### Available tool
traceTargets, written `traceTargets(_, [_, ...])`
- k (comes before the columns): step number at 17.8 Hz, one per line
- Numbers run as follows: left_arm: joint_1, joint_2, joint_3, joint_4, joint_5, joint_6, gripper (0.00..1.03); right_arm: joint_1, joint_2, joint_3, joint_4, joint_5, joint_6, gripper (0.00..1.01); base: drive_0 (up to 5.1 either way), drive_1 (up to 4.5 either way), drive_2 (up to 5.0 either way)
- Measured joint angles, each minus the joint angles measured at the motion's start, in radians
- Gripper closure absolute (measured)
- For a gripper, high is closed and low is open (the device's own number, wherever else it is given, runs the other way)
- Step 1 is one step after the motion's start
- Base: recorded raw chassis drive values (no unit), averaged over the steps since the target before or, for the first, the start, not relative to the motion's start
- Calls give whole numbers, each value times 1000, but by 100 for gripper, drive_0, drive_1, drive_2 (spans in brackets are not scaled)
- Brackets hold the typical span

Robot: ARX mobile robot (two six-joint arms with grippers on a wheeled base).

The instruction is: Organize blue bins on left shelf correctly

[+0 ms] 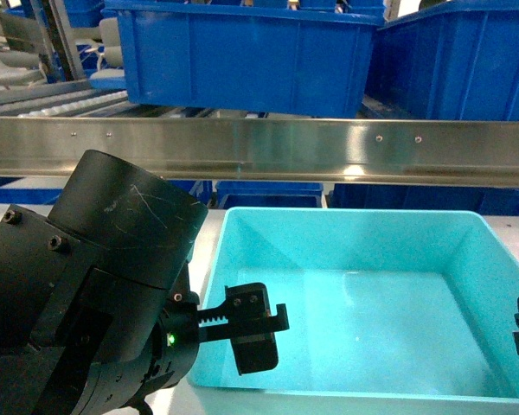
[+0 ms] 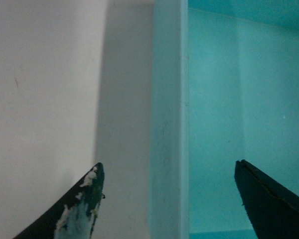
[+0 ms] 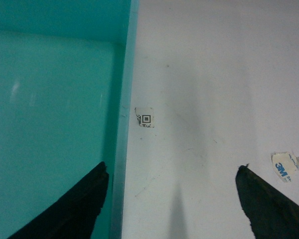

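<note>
Light turquoise bin resting on white tabletop, at lower centre of head view, just below steel rail of left shelf; dark blue ribbed bins sitting on shelf above, at 12 o'clock from turquoise bin. Left gripper spread apart, straddling left wall of bin: one finger outside over tabletop, at 7 o'clock in wrist view, other inside at 5 o'clock, neither seen touching wall. Right gripper also spread wide, straddling right wall: one finger inside bin, other over tabletop. Small code sticker on tabletop just beside wall; 3M tape scrap at 3 o'clock
</note>
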Motion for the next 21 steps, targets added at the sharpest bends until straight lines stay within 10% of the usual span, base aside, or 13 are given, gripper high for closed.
traceTargets(9, [-8, 0, 8, 7, 20, -1, 102, 8, 0, 0, 3, -44, 24, 99, 0, 0, 0])
traceTargets(21, [-20, -119, 5, -22, -61, 63, 101, 5, -135, -26, -43, -90, 44, 99, 0, 0, 0])
